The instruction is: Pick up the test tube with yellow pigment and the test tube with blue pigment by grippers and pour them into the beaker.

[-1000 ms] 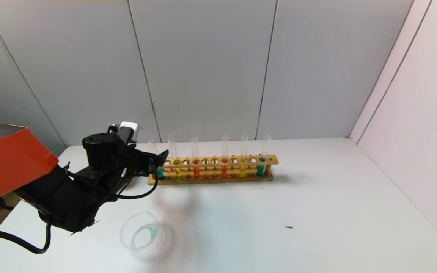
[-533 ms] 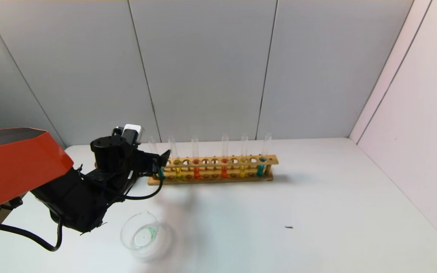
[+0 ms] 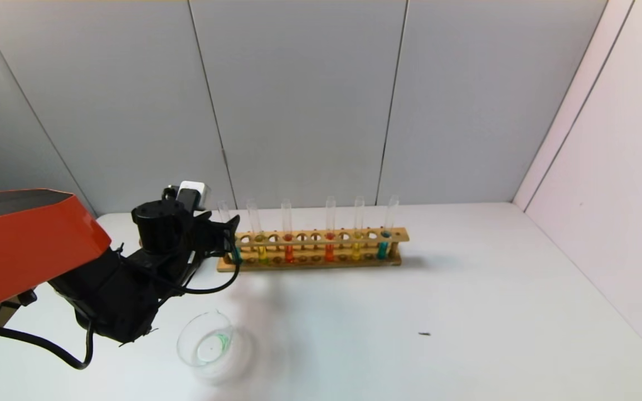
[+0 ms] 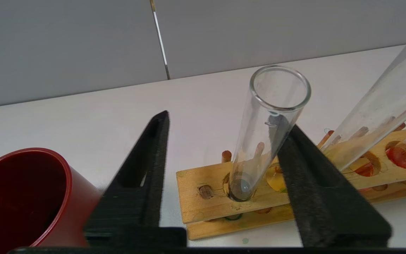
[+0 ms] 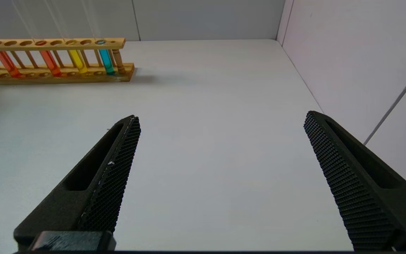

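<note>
left claw (image 4: 224, 130) spread around blue tube (image 4: 263, 130) in rack (image 4: 217, 197) | right claw (image 5: 220, 141) spread — parked

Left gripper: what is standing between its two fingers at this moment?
In the left wrist view, the left gripper is open around one test tube standing in the end hole of the wooden rack; one finger touches it.

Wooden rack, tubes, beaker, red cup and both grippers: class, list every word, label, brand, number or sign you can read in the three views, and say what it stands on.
None can be read.
Wooden rack: no text.
Test tubes, beaker: no markings visible.
Red cup: plain.
Left gripper, right gripper: no lettering.
</note>
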Controlling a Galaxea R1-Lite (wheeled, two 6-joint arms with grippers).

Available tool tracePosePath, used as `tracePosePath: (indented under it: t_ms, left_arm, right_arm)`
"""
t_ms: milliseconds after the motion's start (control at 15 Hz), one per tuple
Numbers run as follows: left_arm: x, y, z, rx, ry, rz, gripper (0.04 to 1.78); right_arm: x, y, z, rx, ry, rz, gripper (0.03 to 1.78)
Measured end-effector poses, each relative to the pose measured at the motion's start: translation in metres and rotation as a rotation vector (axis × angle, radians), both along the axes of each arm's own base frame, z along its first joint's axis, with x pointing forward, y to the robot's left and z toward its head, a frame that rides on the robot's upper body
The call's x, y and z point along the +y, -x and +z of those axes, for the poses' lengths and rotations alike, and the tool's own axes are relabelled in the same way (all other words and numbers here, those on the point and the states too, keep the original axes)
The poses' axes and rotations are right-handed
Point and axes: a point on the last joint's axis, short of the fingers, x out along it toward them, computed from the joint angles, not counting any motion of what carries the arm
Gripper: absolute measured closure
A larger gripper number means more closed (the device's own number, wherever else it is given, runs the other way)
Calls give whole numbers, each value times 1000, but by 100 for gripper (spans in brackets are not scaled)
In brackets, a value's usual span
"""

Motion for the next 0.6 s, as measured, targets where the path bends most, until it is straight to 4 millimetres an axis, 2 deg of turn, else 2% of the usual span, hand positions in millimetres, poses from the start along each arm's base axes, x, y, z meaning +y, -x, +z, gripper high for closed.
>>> tracePosePath:
  t_ms: [133,267,600]
  left_arm:
    - [0,0,-1,2,-2,-2,125]
    - [0,0,-1,3,-2,-5,148]
    - [0,0,-3,6,-4,-2,151]
  right_arm:
    - [0,0,0,0,0,0,11]
    - [0,0,0,0,0,0,11]
    - [0,0,0,0,0,0,11]
